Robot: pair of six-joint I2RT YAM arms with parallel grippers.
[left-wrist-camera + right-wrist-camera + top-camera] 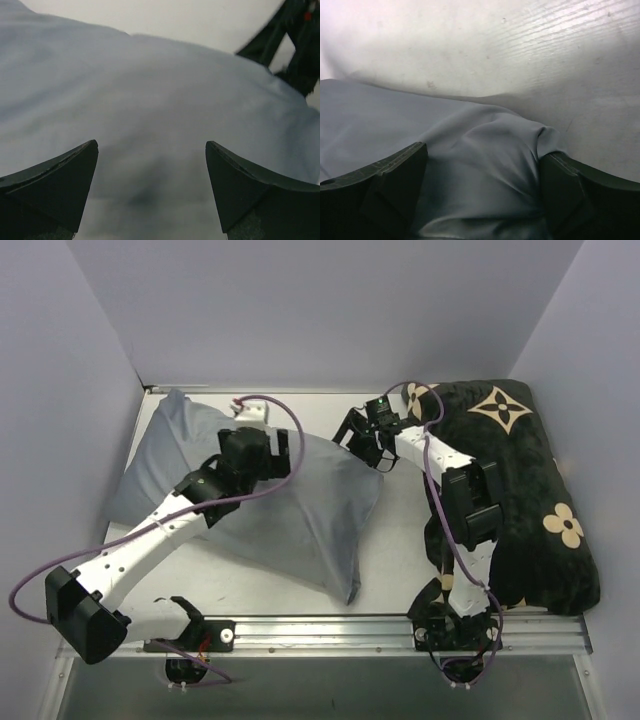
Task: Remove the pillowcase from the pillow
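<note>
- We are at the opening step, getting a hold on the pillowcase [300, 515]. It lies puffed up on the worktop [400, 570], left of centre in the top view, with one corner pointing to the lower middle of the frame.
- We cannot see the pillow itself. No white shows anywhere, so we judge it sits wholly inside the cover and none of the removal is done.
- Our left fingers [55, 190] stand apart, well above the broad upper middle of the cover. Only a smooth swell of cloth lies below them.
- Our right fingers [385, 190] are apart too, at the cover's right-hand edge near the centre of the top view. A raised fold of cloth lies between them, with bare worktop beyond.
- The black cushion [520, 490] with tan flowers lies along the right side, apart from the cover, and plays no part.
- Next, we judge, the right fingers should let go of that fold and move away to the right, while the left pin the bulk so the filling holds back.
- We cannot tell which edge is the open mouth, and the direction of pull depends on that.
</note>
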